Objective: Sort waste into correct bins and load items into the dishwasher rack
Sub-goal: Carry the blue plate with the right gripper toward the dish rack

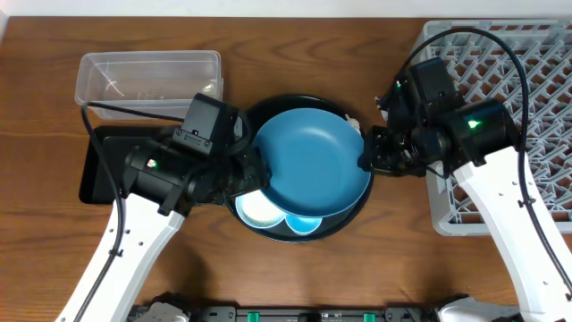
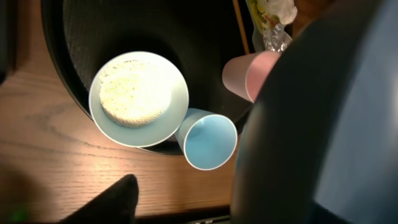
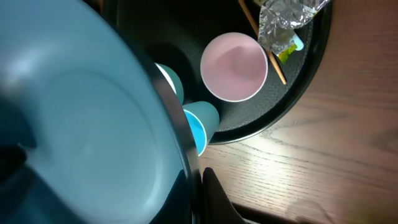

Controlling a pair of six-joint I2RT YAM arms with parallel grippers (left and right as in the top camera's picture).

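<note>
**Presently: plate in hand, rack not yet loaded**

The large dark blue plate [image 1: 313, 161] hangs roughly level over the round black tray [image 1: 357, 213], between both arms. The right pincer [image 1: 366, 163] is closed on its right rim. The left pincer [image 1: 253, 172] sits at the opposite rim; whether it grips cannot be told.

In the tray lie the white bowl [image 2: 138, 98] with rice, the light blue cup [image 2: 208, 140], pink cup [image 2: 249, 74], stick [image 3: 280, 73] and foil wrappers [image 3: 286, 18]. The dishwasher rack [image 1: 536, 107] shows no item, and no waste can be made out in the clear tub [image 1: 147, 76].

Judgement: early stage, with nearly all sorting and loading outstanding.
</note>
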